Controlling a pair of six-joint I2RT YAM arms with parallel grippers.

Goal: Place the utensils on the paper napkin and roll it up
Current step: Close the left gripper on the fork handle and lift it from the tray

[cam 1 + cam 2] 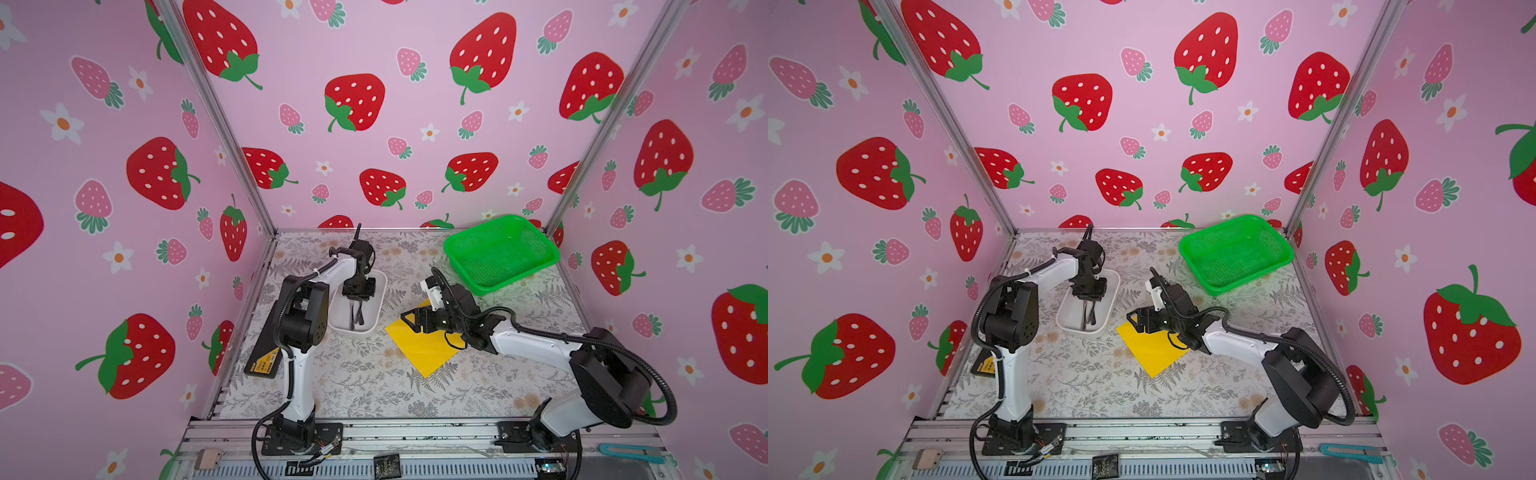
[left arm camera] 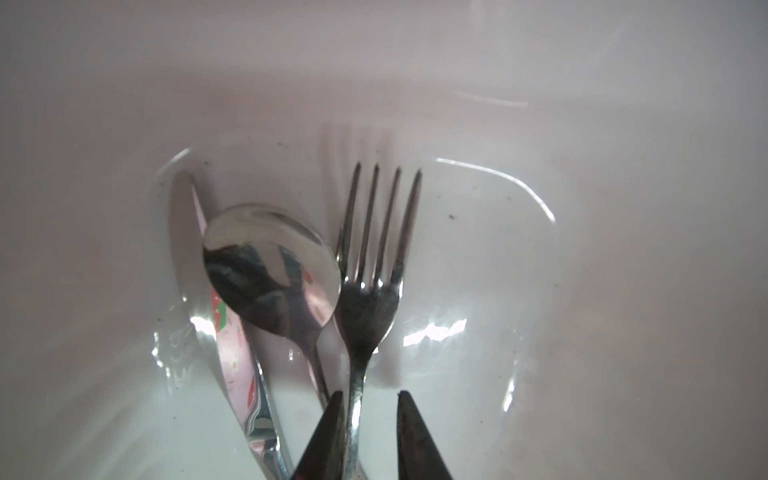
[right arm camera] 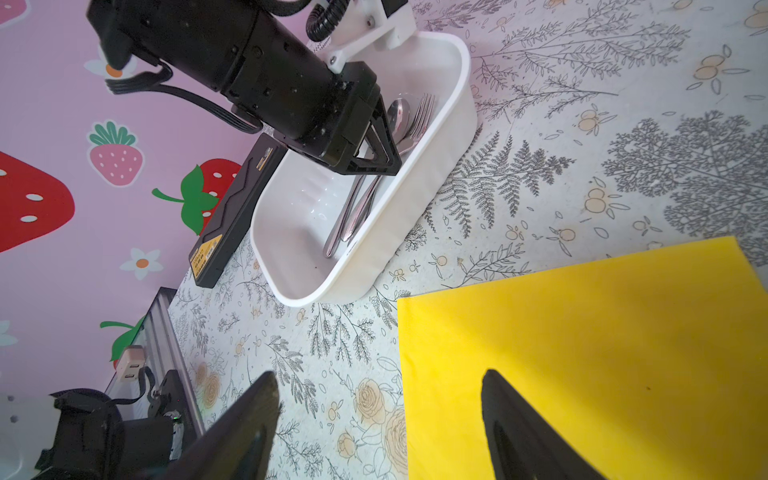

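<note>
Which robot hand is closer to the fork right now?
Left. The left gripper is down in the white tub, its fingers either side of the handle of the fork. The right gripper is outside the tub, above an edge of the yellow napkin.

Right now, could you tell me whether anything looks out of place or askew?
The napkin lies cornerwise to the table edges, and a black pack with a yellow label sits at the table's left edge. Nothing looks spilled or damaged.
</note>
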